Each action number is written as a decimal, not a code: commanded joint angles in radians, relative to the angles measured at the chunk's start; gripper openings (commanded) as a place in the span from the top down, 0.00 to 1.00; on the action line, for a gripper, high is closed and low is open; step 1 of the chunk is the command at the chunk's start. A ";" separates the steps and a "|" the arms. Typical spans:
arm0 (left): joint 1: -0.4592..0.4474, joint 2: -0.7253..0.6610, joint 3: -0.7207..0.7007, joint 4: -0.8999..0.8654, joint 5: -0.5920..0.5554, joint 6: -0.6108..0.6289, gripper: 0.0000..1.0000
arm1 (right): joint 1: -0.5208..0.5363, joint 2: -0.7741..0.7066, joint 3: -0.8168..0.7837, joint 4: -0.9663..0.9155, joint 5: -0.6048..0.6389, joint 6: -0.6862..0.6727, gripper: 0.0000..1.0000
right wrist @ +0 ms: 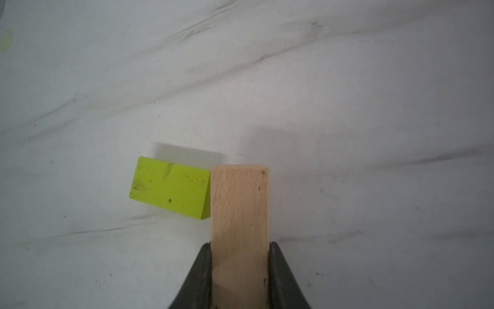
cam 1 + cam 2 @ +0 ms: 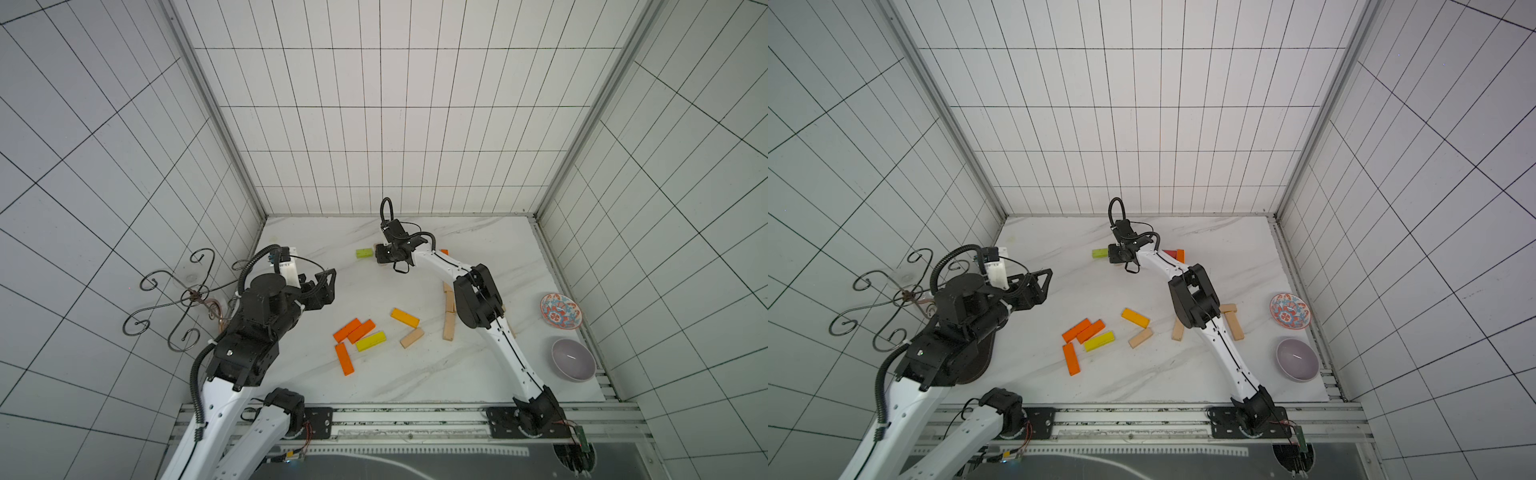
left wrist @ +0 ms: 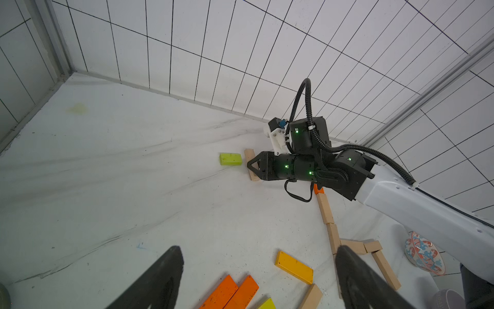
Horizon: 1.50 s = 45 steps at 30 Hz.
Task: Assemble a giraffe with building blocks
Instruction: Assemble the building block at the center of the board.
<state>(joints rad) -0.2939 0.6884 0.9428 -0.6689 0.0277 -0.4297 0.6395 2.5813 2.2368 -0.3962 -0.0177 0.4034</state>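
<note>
My right gripper (image 1: 239, 248) is shut on a plain wooden block (image 1: 239, 208), whose free end sticks out past the fingers. That end sits right beside a lime green block (image 1: 169, 187) lying on the marble table (image 2: 478, 257), far back in both top views. My left gripper (image 3: 259, 248) hovers open and empty at the left, above loose blocks: two orange ones (image 2: 354, 331) side by side, a third orange (image 2: 344, 359), a yellow-green (image 2: 371, 341), a yellow-orange (image 2: 404, 317) and a plain wooden one (image 2: 412, 338). A chain of plain wooden blocks (image 3: 324, 208) lies partly under the right arm.
A patterned bowl (image 2: 561, 311) and a grey-purple bowl (image 2: 573, 359) stand at the table's right edge. A curled metal wire stand (image 2: 183, 299) is at the far left behind my left arm. Small red and orange blocks (image 2: 1175, 254) lie behind the right forearm. Tiled walls enclose three sides.
</note>
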 commanded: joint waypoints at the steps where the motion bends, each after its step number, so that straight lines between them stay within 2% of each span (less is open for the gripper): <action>1: -0.005 -0.007 -0.005 0.022 0.003 -0.007 0.11 | -0.006 0.022 0.098 -0.022 0.009 0.069 0.78; 6: -0.004 -0.009 -0.012 0.025 0.005 -0.009 0.11 | -0.003 0.010 0.069 -0.021 -0.004 0.072 0.60; 12: -0.004 -0.009 -0.010 0.025 0.007 -0.009 0.11 | -0.003 0.002 0.058 -0.016 -0.020 0.062 0.54; 23: -0.004 -0.009 -0.010 0.025 0.011 -0.011 0.11 | -0.004 0.010 0.038 -0.015 -0.024 0.115 0.71; 45: -0.003 -0.009 -0.002 0.023 0.007 -0.008 0.11 | 0.003 0.022 0.038 0.005 -0.041 0.170 0.75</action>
<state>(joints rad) -0.2939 0.6876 0.9394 -0.6621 0.0319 -0.4309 0.6399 2.5813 2.2368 -0.4026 -0.0498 0.5602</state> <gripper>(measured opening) 0.887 0.252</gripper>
